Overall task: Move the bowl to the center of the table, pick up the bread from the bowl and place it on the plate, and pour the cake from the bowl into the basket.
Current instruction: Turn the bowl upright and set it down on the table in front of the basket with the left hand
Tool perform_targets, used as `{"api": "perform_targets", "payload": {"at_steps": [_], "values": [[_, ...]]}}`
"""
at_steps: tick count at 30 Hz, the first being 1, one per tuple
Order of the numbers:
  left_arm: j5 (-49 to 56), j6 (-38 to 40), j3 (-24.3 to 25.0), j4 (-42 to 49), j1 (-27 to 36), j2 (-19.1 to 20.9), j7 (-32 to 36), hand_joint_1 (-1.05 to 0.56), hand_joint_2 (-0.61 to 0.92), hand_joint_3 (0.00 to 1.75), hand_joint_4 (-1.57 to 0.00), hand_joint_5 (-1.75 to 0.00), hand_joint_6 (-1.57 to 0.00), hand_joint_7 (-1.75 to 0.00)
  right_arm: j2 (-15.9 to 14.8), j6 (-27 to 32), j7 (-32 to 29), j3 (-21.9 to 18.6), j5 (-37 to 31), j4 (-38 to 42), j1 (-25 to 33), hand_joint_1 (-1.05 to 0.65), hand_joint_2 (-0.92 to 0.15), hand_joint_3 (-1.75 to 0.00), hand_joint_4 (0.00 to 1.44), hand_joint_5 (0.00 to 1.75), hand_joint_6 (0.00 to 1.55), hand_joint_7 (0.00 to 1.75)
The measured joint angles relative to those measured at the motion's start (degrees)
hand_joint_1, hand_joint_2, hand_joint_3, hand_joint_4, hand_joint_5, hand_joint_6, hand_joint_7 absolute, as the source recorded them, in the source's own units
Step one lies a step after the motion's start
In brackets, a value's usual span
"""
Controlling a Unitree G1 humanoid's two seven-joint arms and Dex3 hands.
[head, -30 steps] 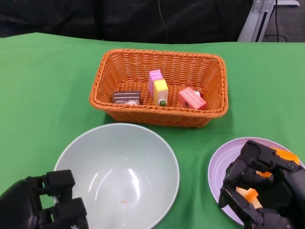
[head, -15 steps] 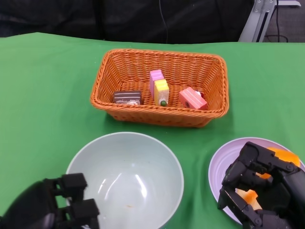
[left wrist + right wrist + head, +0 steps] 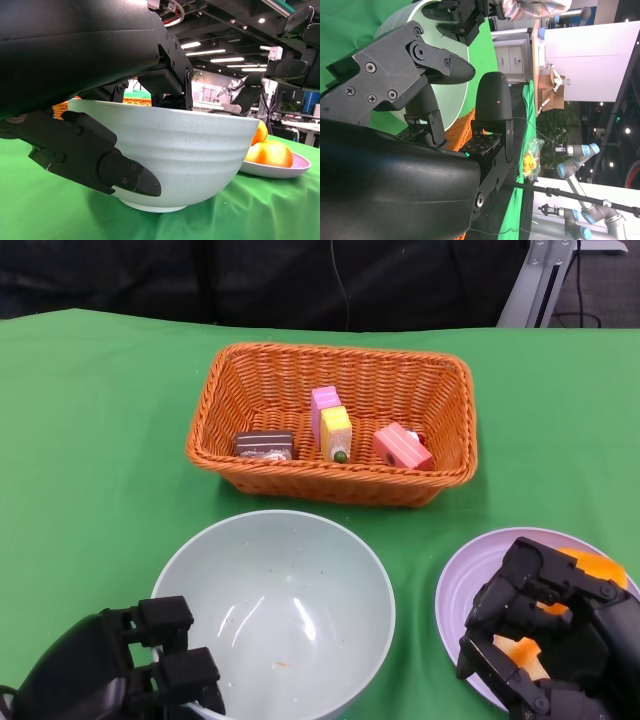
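1. Bowl step, by my reading, is closing: my left hand (image 3: 120, 670) grips the pale green ceramic bowl (image 3: 290, 590) by its near rim; it sits empty, mid-table.
2. Cakes (image 3: 338, 433) lie in the orange wicker basket (image 3: 440, 470); orange bread (image 3: 270, 152) rests on the lilac plate (image 3: 465, 585).
3. Next I would release the rim.
4. My right hand (image 3: 545, 625) hovers over the plate, fingers curled; whether it grasps bread, I cannot tell.

No legible text, label, brand, number or sign appears in any view; background fixtures in the wrist views carry no readable lettering.
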Motion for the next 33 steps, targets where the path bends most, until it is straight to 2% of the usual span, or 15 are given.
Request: {"api": "perform_targets", "payload": {"at_steps": [6,13,14,15,17,19,22,24,26,29,32,33], "values": [[-0.8,0.2,-0.2,0.9,-1.1,-0.7,-2.8,-0.21,0.92,0.12,-0.7,-1.58,-0.79,-1.04,0.0,0.0,0.0,0.0,-0.2,-0.1,0.1,-0.18,-0.53,-0.89,0.72,1.57,0.62,1.37],[-0.8,1.9,-2.3,3.5,-2.9,-3.4,-3.8,-0.21,0.92,0.11,-0.69,-1.6,-0.81,-1.02,0.1,0.0,-0.2,0.4,-0.3,-0.7,0.3,-0.19,-0.52,-0.89,0.73,1.56,0.63,1.37],[-0.8,2.1,-2.4,4.1,-3.3,-3.6,-3.9,-0.21,0.92,0.14,-0.65,-1.68,-0.71,-1.24,0.1,0.0,-0.2,0.4,-0.3,-0.7,0.4,-0.19,-0.52,-0.89,0.73,1.56,0.63,1.37],[-1.0,2.6,-2.5,5.0,-3.7,-4.1,-4.4,-0.22,0.92,0.15,-0.63,-1.71,-0.65,-1.35,0.1,0.0,-0.3,0.4,-0.3,-0.9,0.5,-0.19,-0.52,-0.89,0.72,1.56,0.63,1.37],[-1.9,3.8,-2.7,6.9,-4.4,-5.5,-5.9,-0.22,0.92,0.17,-0.62,-1.74,-0.6,-1.44,0.1,0.1,-0.4,0.6,-0.4,-1.3,0.4,-0.19,-0.52,-0.89,0.72,1.57,0.63,1.37],[-2.4,4.5,-3.0,8.0,-4.7,-6.6,-7.3,-0.23,0.92,0.14,-0.63,-1.71,-0.65,-1.32,0.2,0.1,-0.5,0.7,-0.4,-1.5,0.5,-0.18,-0.52,-0.89,0.73,1.57,0.63,1.37],[-3.1,5.2,-3.2,8.7,-5.3,-7.1,-9.0,-0.24,0.92,0.07,-0.69,-1.56,-0.8,-0.97,0.3,0.1,-0.5,0.7,-0.4,-1.5,0.5,-0.18,-0.51,-0.9,0.73,1.57,0.63,1.37],[-4.0,5.7,-3.2,8.6,-5.5,-7.0,-10.5,-0.26,0.92,0.04,-0.73,-1.35,-0.93,-0.61,0.3,0.1,-0.5,0.7,-0.4,-1.5,0.5,-0.17,-0.51,-0.9,0.73,1.57,0.63,1.37],[-4.5,6.5,-3.1,8.0,-5.5,-6.9,-11.8,-0.26,0.92,0.03,-0.75,-1.19,-0.98,-0.42,0.3,0.1,-0.5,0.7,-0.4,-1.5,0.5,-0.17,-0.51,-0.91,0.73,1.57,0.63,1.36],[-5.1,7.5,-2.9,6.6,-5.3,-6.3,-13.7,-0.28,0.92,0.01,-0.82,-0.83,-1.01,-0.18,0.3,0.1,-0.4,0.8,-0.4,-1.5,0.5,-0.17,-0.51,-0.92,0.73,1.57,0.63,1.36],[-5.3,8.5,-2.4,4.3,-4.3,-5.4,-14.9,-0.46,0.92,0.01,-0.81,-0.5,-0.93,-0.03,0.3,0.1,-0.4,0.8,-0.4,-1.5,0.4,-0.17,-0.5,-0.93,0.73,1.57,0.63,1.38],[-5.5,8.6,-2.2,3.3,-3.9,-5.1,-15.2,-0.6,0.92,0.05,-0.78,-0.37,-0.86,-0.01,0.3,0.1,-0.4,0.8,-0.5,-1.5,0.4,-0.17,-0.5,-0.94,0.73,1.57,0.63,1.38]]}}
